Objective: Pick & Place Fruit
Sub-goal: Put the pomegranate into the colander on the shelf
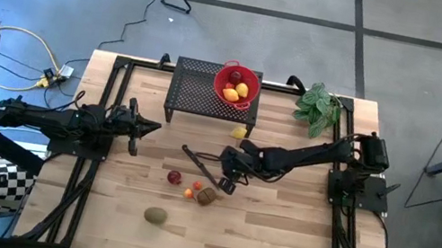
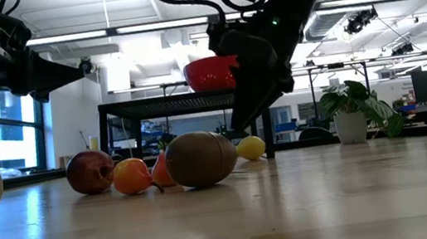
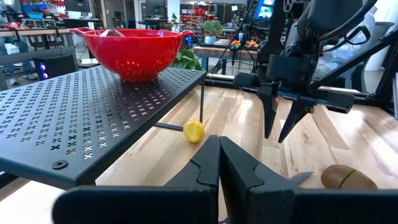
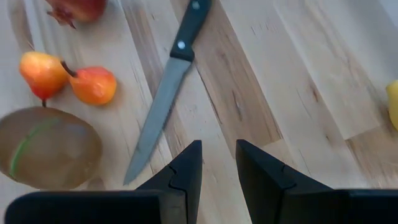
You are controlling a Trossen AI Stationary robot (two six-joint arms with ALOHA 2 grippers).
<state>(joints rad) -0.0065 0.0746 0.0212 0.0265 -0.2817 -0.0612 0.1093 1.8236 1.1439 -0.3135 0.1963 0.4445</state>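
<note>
A red colander [image 1: 234, 84] stands on a black perforated rack [image 1: 199, 93] and holds yellow lemons and a dark red fruit. On the table lie a lemon [image 1: 240, 132], a dark red fruit [image 1: 174, 177], two tiny orange fruits [image 4: 93, 85], a brown kiwi [image 1: 206, 196] and a greenish kiwi [image 1: 155, 215]. My right gripper [image 1: 227, 184] hangs open and empty, pointing down, just above the knife blade [image 4: 165, 93] beside the brown kiwi [image 4: 46, 148]. My left gripper [image 1: 147, 127] is shut and empty, held level left of the rack.
A slim dark-handled knife [image 1: 200, 166] lies slanted between the rack and the fruit cluster. A green leafy bunch [image 1: 317, 105] sits at the far right corner. The rack's legs stand on the far half of the table. Bare wood shows along the near edge.
</note>
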